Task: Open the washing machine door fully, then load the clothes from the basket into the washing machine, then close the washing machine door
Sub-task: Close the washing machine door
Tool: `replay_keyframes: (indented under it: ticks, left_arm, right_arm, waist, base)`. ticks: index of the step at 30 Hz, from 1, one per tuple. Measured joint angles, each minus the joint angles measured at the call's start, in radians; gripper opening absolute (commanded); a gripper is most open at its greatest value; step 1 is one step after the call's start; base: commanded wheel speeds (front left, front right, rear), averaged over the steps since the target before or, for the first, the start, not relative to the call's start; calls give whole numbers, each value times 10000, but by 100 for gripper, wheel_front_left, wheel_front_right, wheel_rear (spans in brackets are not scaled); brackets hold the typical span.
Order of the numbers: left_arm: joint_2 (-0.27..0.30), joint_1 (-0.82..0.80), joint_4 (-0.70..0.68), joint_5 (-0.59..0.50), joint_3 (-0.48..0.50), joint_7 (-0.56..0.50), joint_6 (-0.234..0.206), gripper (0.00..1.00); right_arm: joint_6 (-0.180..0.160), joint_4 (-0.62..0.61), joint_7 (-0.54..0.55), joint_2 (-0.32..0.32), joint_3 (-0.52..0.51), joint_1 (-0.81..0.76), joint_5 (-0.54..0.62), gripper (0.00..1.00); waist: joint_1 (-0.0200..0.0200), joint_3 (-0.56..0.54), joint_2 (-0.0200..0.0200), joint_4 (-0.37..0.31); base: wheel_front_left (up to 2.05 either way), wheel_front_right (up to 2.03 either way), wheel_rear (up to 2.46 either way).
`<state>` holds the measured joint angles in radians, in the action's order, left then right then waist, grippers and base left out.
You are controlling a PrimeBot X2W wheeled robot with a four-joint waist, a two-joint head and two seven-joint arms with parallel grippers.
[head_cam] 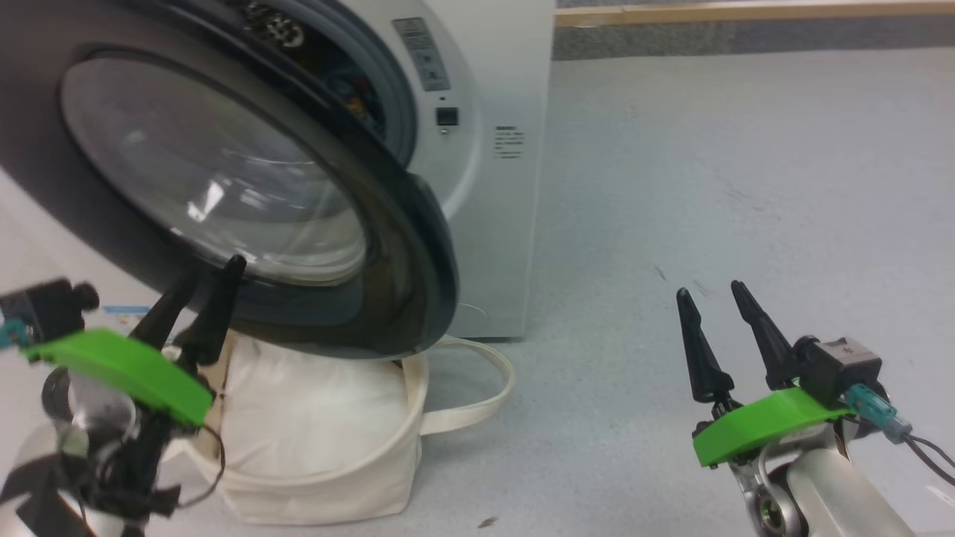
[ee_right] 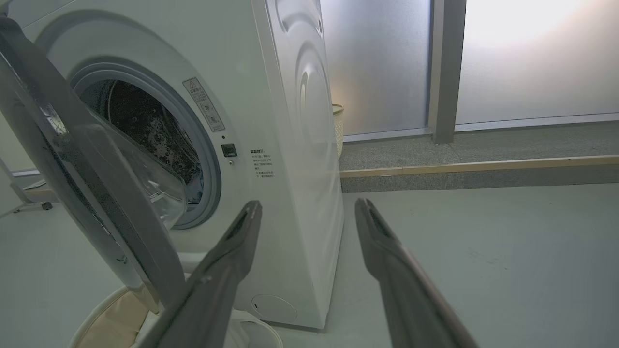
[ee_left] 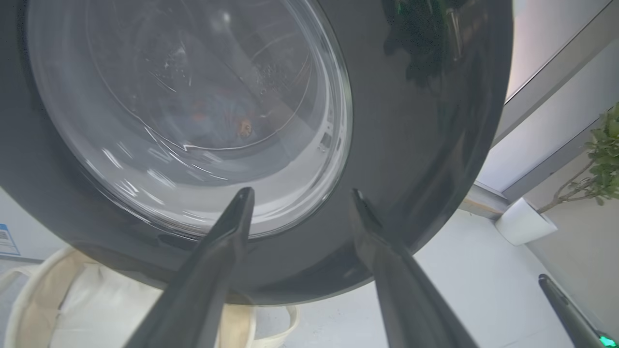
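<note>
Head view: washing machine door (head_cam: 224, 171) ajar on washing machine (head_cam: 485, 186), overhanging basket (head_cam: 336, 485) with white bundle (head_cam: 306, 403); left pincer (head_cam: 211, 270) spread, empty, tips near door's lower rim; right pincer (head_cam: 712, 294) spread, empty, over floor (head_cam: 709, 149), well apart from machine. Left wrist view: clothes (ee_left: 227, 121) dim through door glass, blue and orange. Right wrist view: drum (ee_right: 145, 130) exposed behind door's edge, basket rim beneath.

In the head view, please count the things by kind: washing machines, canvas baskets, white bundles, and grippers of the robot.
washing machine: 1
basket: 1
white bundle: 1
Grippers: 2 (left gripper, right gripper)
Total: 5
</note>
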<state>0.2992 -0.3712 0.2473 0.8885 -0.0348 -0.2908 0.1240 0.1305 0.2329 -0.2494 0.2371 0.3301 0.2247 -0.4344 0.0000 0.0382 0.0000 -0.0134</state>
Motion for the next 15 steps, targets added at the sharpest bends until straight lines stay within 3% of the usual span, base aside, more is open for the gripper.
replay_keyframes:
  ticks: [5,8,15]
  left_arm:
    - [1080,873,397,-1710,-1386,3204,8,100]
    - [1285,1083,1269,-2184,-1513,4700,8,100]
    - [1287,1017,2307,-2784,-1624,5381,10,100]
  right_arm:
    - [0,-2,0,71,13,-1,0,100]
    - [0,-4,0,148,-6,-3,0,100]
    - [0,-8,0,157,-98,-23,-88,100]
  waist:
    - [-2,-151,0,492]
    - [-2,-237,0,671]
    - [-1,-310,0,814]
  base:
    - [0,0,0]
    - [0,0,0]
    - [0,0,0]
